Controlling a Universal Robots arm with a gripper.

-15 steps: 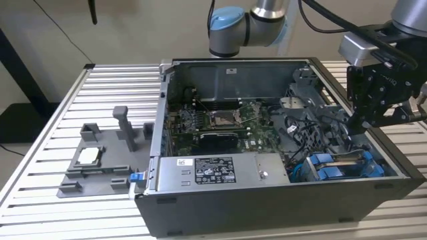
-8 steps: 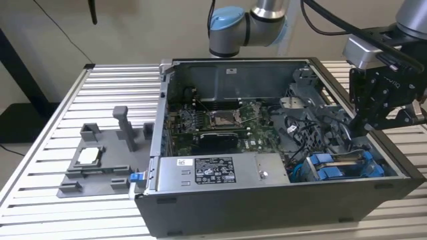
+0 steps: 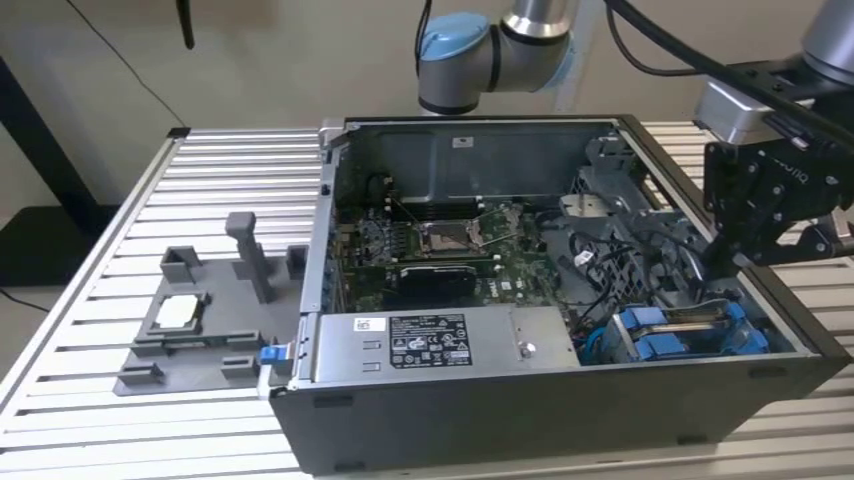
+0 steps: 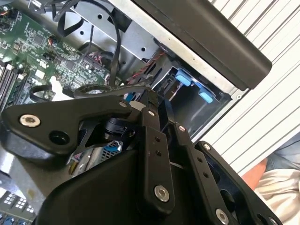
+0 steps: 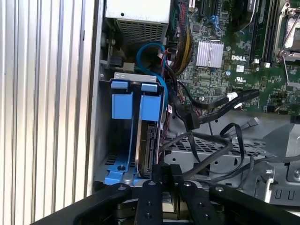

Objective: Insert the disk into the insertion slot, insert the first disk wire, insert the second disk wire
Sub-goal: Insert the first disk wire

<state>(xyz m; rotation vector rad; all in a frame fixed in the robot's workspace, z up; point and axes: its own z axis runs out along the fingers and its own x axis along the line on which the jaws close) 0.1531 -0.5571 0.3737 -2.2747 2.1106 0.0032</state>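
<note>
Blue-framed disk (image 5: 149, 140) sits edge-on in the insertion slot (image 5: 105, 140), label hidden.

The case (image 3: 561, 425) is open on top, so its inside can be reached from above. The slot (image 5: 108, 161), at the case's near corner on the exterior view's right, is filled by the disk (image 5: 149, 145) and a blue caddy (image 5: 120, 101). Beside it, the way is narrowed by black cables (image 5: 211, 140) looped across the case. The near edge is taken by the power supply (image 3: 441, 340). Bare slats are left along the table's (image 3: 240, 160) far edge.
</note>
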